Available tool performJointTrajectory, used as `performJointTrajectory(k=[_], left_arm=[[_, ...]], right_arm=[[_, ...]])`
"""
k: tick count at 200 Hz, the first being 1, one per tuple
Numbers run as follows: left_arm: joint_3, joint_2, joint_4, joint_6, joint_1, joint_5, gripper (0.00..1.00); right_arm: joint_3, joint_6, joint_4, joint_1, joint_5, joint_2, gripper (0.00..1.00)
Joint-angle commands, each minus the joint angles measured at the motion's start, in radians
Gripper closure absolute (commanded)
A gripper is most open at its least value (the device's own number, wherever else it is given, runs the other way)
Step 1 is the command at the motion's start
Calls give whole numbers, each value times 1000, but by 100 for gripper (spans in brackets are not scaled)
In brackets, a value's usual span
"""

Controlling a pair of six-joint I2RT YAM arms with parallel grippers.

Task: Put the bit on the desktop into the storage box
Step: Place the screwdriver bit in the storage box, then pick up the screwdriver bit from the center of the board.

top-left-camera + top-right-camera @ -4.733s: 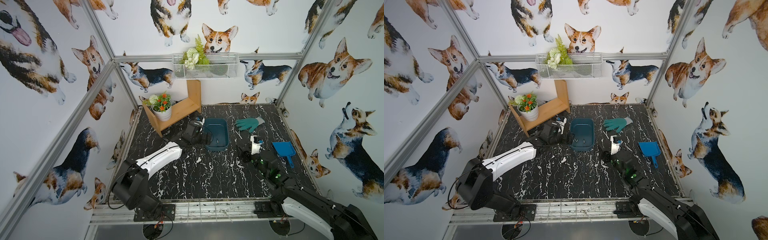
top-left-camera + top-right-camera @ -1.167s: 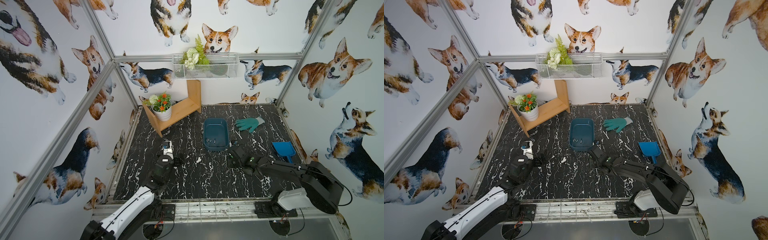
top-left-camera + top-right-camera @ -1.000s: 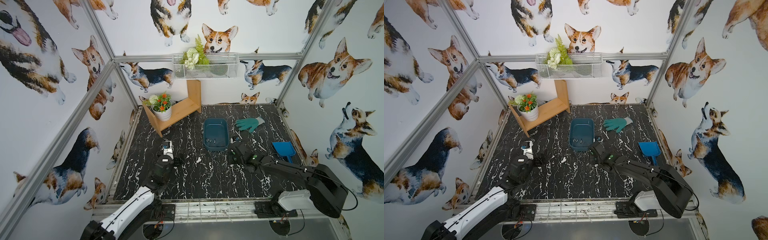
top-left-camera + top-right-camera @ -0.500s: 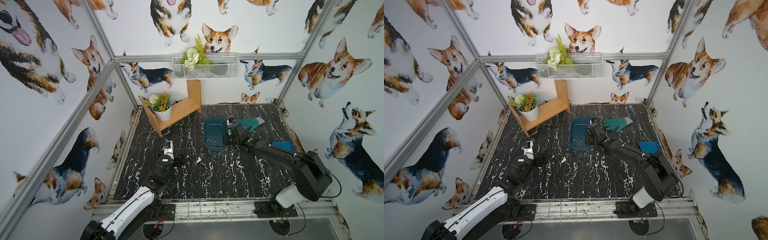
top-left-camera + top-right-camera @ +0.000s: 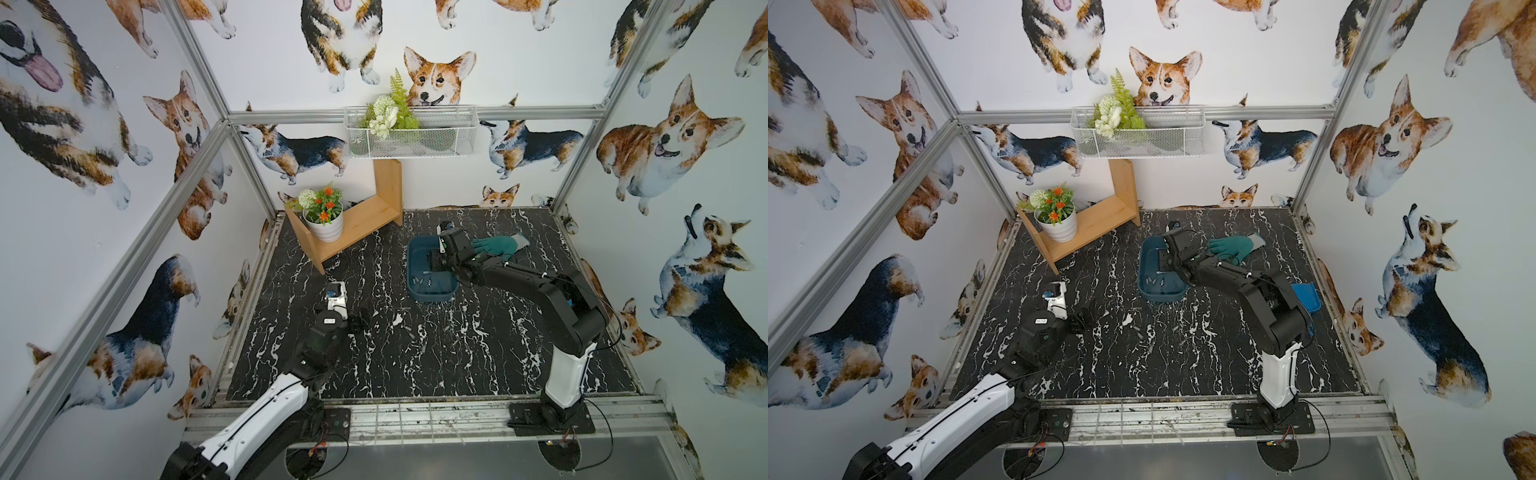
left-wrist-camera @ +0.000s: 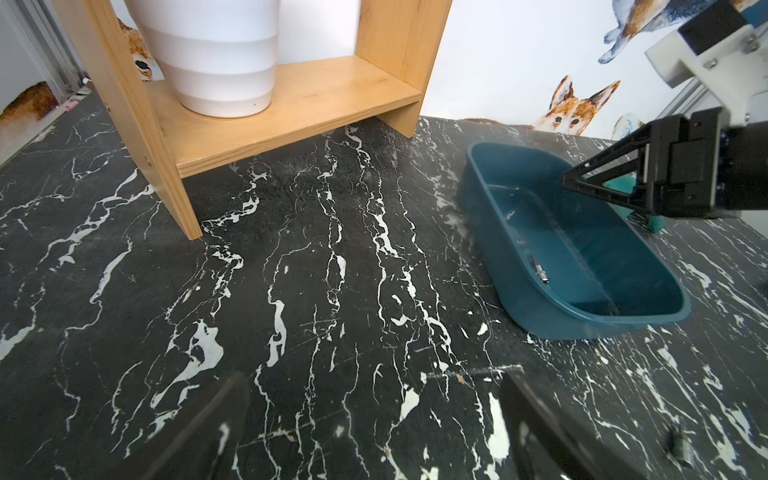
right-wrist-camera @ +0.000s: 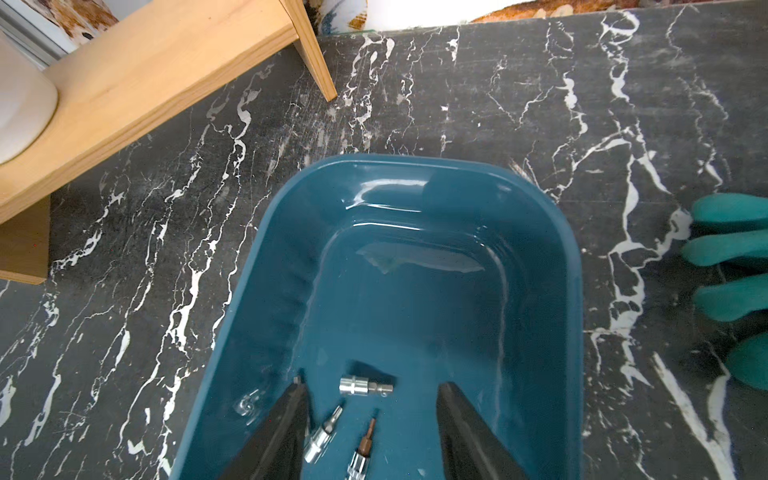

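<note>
The dark teal storage box [image 5: 432, 293] [image 5: 1160, 296] [image 7: 257, 291] [image 6: 561, 322] stands on the black marble desktop [image 5: 415, 365]. My right gripper [image 5: 436, 259] [image 5: 1163, 259] [image 7: 372, 399] hangs just above the box's inside. Its jaws are open and hold nothing. Under them three silver bits [image 7: 365, 384] lie on the box floor. One bit [image 6: 539, 270] also shows there in the left wrist view. Another small bit [image 6: 679, 446] lies on the desktop near my left gripper [image 5: 359, 322] [image 5: 1081, 322] [image 6: 374, 419], which is open and empty, low over the desktop's left side.
A green glove [image 5: 498, 245] [image 7: 731, 249] lies just right of the box. A blue scoop [image 5: 1306, 297] sits behind the right arm. A wooden shelf [image 5: 353, 224] with a white flower pot [image 5: 324, 228] stands at the back left. A wire basket [image 5: 409, 137] hangs on the back wall.
My right arm has swung from the desktop in front of the box to above its inside, and its jaws have opened. The left arm has drawn back from the box to the desktop's left side.
</note>
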Motion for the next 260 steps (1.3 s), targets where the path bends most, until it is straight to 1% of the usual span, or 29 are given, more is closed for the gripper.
performJointTrajectory(k=[1,40,78,103,141,171,194,260], left_arm=[[-4,-2,34,14,2,2,0],[-6,-8,36,13,2,10,0],[-10,-23,36,6,2,17,0],[-13,-33,34,3,2,18,0],[-18,-39,34,3,2,7,0],[-16,-33,36,4,2,8,0],[-16,-33,36,4,2,8,0],[-17,-33,36,3,2,7,0]], right_arm=[[-22,-15,-12,0,-27,-41,43],[-169,-12,-45,10,-48,-209,42],[-319,10,-109,66,6,-382,42],[-404,60,-164,121,40,-470,42],[-527,154,-218,184,42,-570,42],[-595,206,-240,205,30,-609,43],[-614,225,-239,221,26,-614,44],[-611,276,-156,228,-28,-531,46]])
